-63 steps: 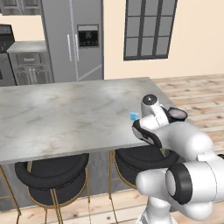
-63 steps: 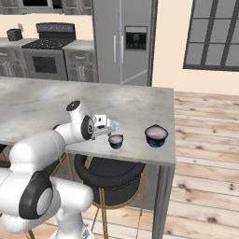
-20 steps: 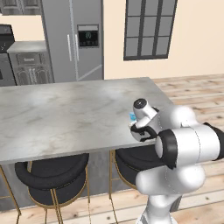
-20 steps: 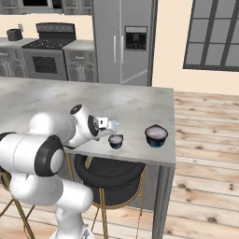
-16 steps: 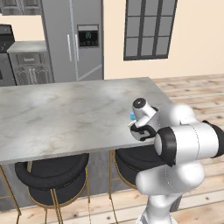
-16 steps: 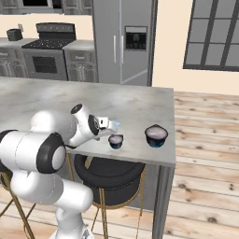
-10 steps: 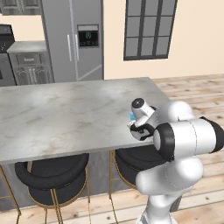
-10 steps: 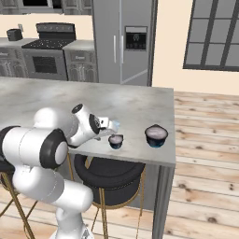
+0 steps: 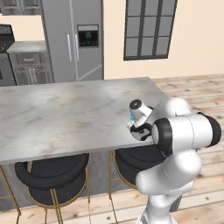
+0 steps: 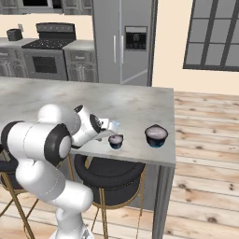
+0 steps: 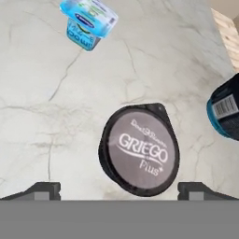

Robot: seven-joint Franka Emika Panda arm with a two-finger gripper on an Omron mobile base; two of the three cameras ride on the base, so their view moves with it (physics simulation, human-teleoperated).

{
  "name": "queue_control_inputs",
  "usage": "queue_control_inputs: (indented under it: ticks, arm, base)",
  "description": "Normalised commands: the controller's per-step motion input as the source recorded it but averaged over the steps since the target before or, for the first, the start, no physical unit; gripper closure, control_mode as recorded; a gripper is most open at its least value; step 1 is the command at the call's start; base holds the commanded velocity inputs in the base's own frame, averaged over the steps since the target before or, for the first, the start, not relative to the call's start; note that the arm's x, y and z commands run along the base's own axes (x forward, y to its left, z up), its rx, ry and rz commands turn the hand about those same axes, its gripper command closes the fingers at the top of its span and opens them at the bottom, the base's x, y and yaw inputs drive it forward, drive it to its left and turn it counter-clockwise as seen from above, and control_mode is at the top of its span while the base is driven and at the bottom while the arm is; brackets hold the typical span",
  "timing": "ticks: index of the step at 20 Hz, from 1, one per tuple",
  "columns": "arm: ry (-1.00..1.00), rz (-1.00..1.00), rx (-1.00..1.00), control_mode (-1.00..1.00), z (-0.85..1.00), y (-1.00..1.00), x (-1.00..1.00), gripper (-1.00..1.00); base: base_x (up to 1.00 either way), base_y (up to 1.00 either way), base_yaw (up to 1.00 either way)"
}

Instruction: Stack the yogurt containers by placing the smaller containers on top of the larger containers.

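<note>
Marble bench point(image 9: 65, 113): grey-veined pale top, carrying every cup; two black round stools with gold legs point(image 9: 52, 175) stand under its near edge.
Small container: light-blue yogurt cup point(image 11: 87, 23), upright on the bench, apart from the dark cup; in the right base view point(image 10: 115, 125) it sits just beyond the hand.
Smaller dark container: squat dark yogurt cup point(image 11: 139, 149) with a pale grey lid reading "GRIEGO Plus", standing on the bench directly ahead of the hand; in the right base view point(image 10: 115, 141) it is near the bench's front edge.
Large container: dark tub with a blue band point(image 10: 156, 135), farther toward the bench's corner, well apart from the other two.
Hand point(image 11: 119, 189): spread wide, holding nothing, its fingertips point(image 11: 44, 189) showing at either side, low over the dark cup.
Background: steel fridge point(image 9: 74, 39), stove point(image 10: 46, 56), dark-framed window point(image 9: 148, 28), wood floor.
</note>
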Motion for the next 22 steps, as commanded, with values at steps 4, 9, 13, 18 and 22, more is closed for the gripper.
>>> queue_control_inputs:
  ticks: [4, 9, 13, 18, 22]
  arm:
    - [0.0, -0.04, -0.01, -1.0, -0.03, -0.04, 0.09, -1.0]
    - [0.0, -0.03, -0.02, -1.0, -0.02, 0.0, 0.12, -1.0]
    - [0.0, -0.02, -0.02, -1.0, -0.05, -0.01, 0.12, -1.0]
    - [0.0, 0.0, -0.01, -1.0, -0.1, -0.05, 0.11, -1.0]
    - [0.0, -0.01, 0.0, -1.0, -0.16, -0.14, 0.06, -1.0]
  base:
    - [0.0, 0.0, 0.0]
    - [0.0, 0.0, 0.0]
    - [0.0, 0.0, 0.0]
    - [0.0, 0.0, 0.0]
    - [0.0, 0.0, 0.0]
